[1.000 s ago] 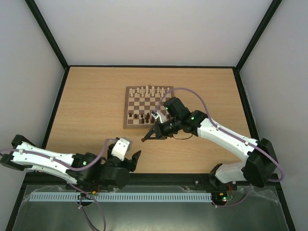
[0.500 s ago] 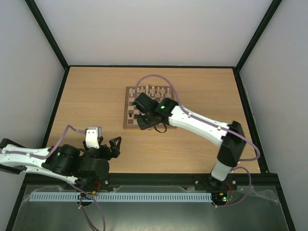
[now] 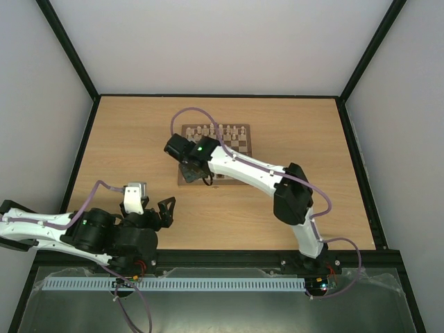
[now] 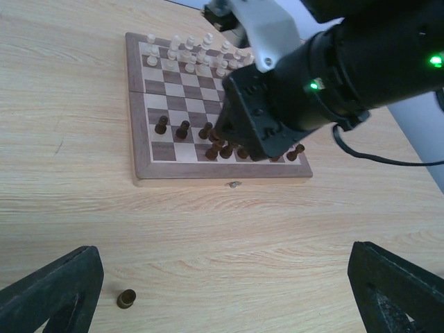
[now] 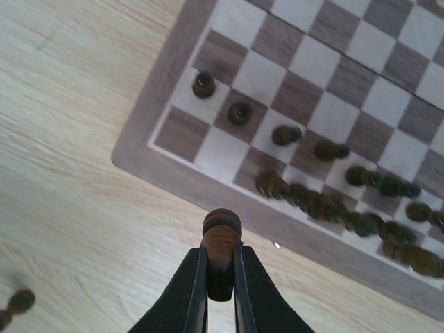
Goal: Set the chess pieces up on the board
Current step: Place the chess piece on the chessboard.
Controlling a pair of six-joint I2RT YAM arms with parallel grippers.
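Observation:
The board (image 3: pixel 239 144) lies mid-table, with dark chess pieces (image 4: pixel 182 129) crowded along its near rows. My right gripper (image 5: pixel 220 270) is shut on one dark chess piece (image 5: pixel 221 243) and hovers just off the board's near-left border (image 5: pixel 139 149). The top view shows that gripper (image 3: pixel 189 170) over the board's near-left corner. A single dark piece (image 4: pixel 125 299) sits loose on the table between the board and my left gripper (image 4: pixel 225 298). That gripper is open wide, empty, and well above the table's front-left (image 3: pixel 158 210).
Cream-white chessmen (image 3: pixel 218 130) line the board's far rows. The right arm (image 3: pixel 257 173) stretches across the board's near half and hides some pieces. Black frame rails edge the table.
The right arm moved left with the piece, from the middle of the board's near side to its near-left corner. The left arm pulled back left and its gripper opened fully, then held still.

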